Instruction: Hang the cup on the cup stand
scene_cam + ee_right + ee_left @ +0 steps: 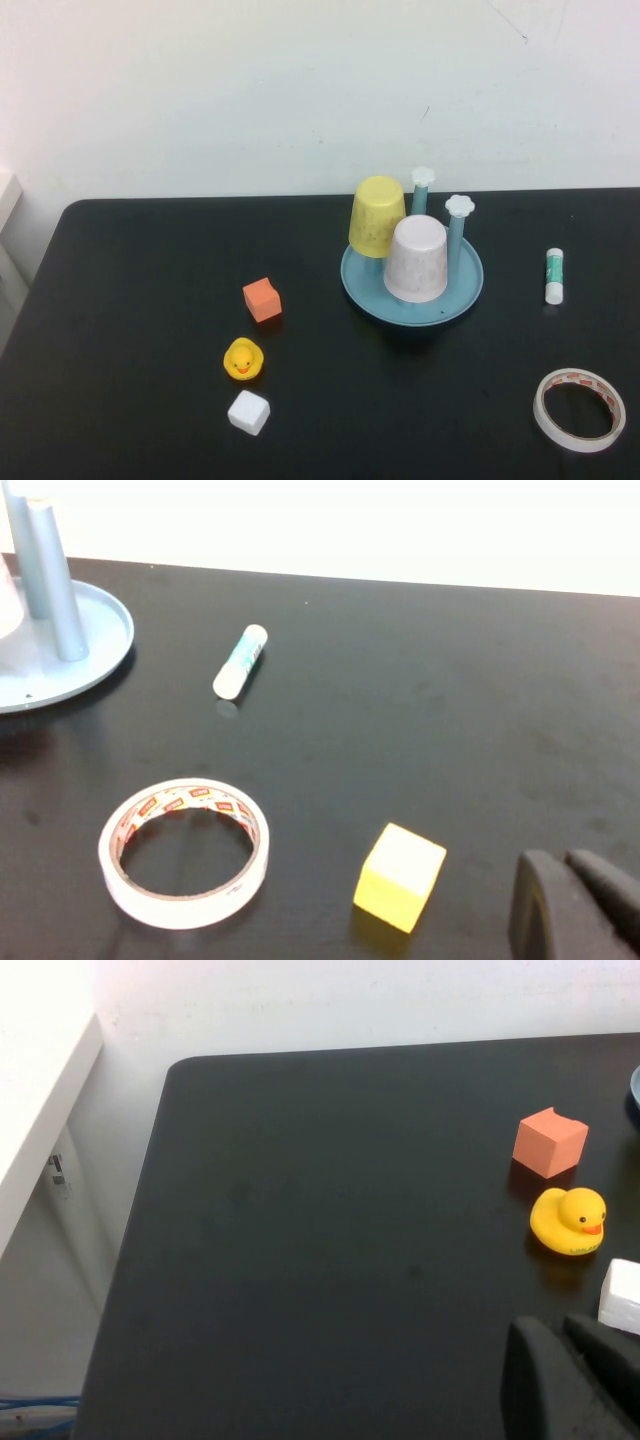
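right wrist view alone shows a yellow cube (400,876) beside the right gripper (578,905)

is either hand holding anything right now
No. The left hand and right hand hold nothing; the cup sits upside down on the cup stand.

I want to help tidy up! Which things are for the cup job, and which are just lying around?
For the job:
pink cup and yellow cup, upside down on the cup stand

Just lying around:
orange block, rubber duck, white block, glue stick, tape roll, yellow block

Left gripper and right gripper are parked back, jaws shut.
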